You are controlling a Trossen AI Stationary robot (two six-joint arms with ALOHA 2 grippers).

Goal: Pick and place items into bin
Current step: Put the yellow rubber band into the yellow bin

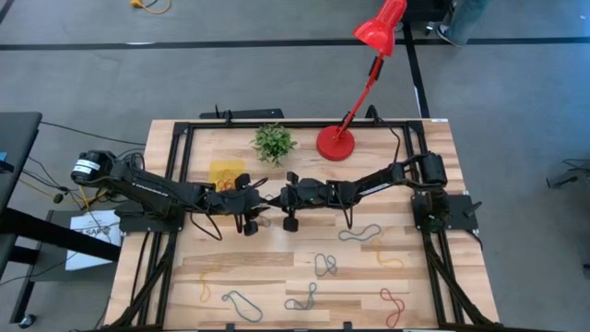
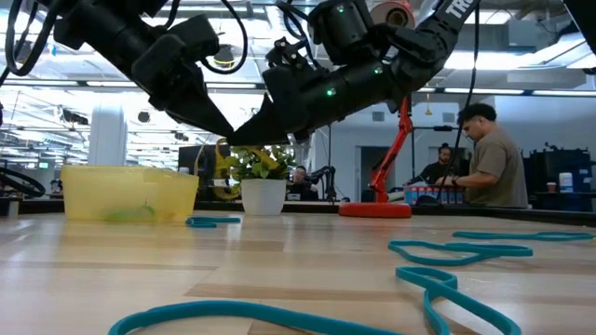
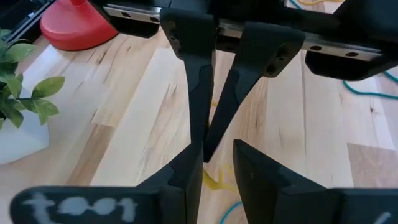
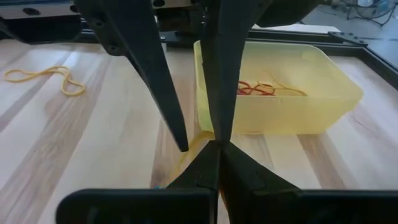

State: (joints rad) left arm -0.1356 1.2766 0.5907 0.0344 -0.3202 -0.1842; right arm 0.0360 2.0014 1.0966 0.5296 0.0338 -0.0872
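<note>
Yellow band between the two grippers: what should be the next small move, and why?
Probably the left gripper should close on the yellow band. The right gripper is shut, the band seems to hang from its tips, and the left gripper stands open around them. The bin lies nearer the left arm, so a handover looks sensible.

Potted plant (image 1: 274,141) close to the bin (image 1: 226,172).

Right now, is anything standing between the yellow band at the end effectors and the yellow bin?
Nothing lies on the wood between the yellow band and the yellow bin. Only the left end effector crowds that path: its open fingers straddle the shut tips of the right end effector, just in front of the bin's wall.
</note>
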